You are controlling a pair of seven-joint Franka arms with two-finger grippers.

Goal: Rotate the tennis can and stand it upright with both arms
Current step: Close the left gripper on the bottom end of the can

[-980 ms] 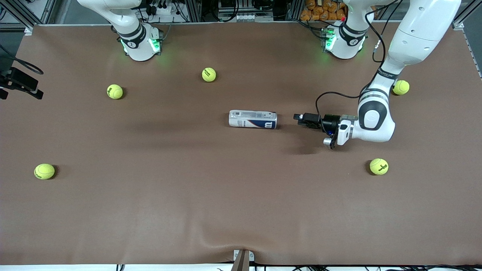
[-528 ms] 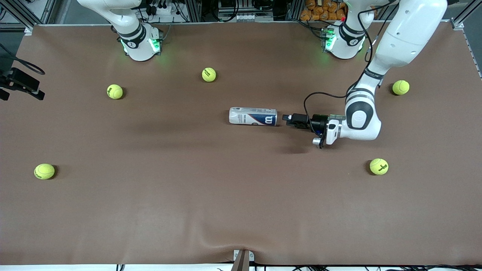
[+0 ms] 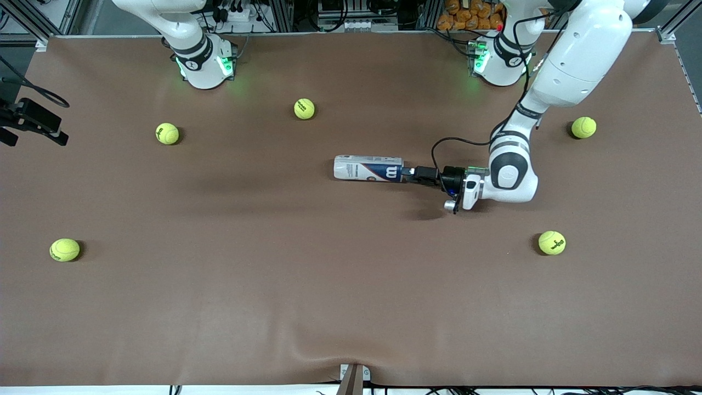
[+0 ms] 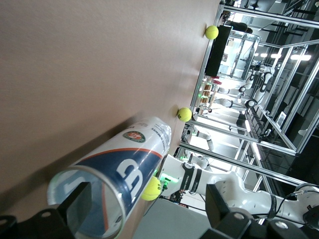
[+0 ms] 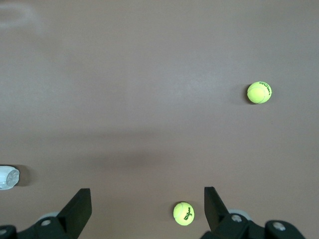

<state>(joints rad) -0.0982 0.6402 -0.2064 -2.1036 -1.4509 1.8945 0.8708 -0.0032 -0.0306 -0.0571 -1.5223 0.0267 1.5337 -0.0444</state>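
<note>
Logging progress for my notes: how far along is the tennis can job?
Early. Done: nothing; the tennis can lies on its side on the table. In hand: the open left gripper sits at its open end, one finger inside. Left: grasping, rotating, uprighting; the open right gripper waits over the table.

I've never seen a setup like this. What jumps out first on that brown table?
A tennis can lies on its side mid-table, and the left gripper has its open jaws at the can's open end. Five yellow-green tennis balls sit scattered around it. The right gripper waits aloft over bare table, jaws open.
</note>
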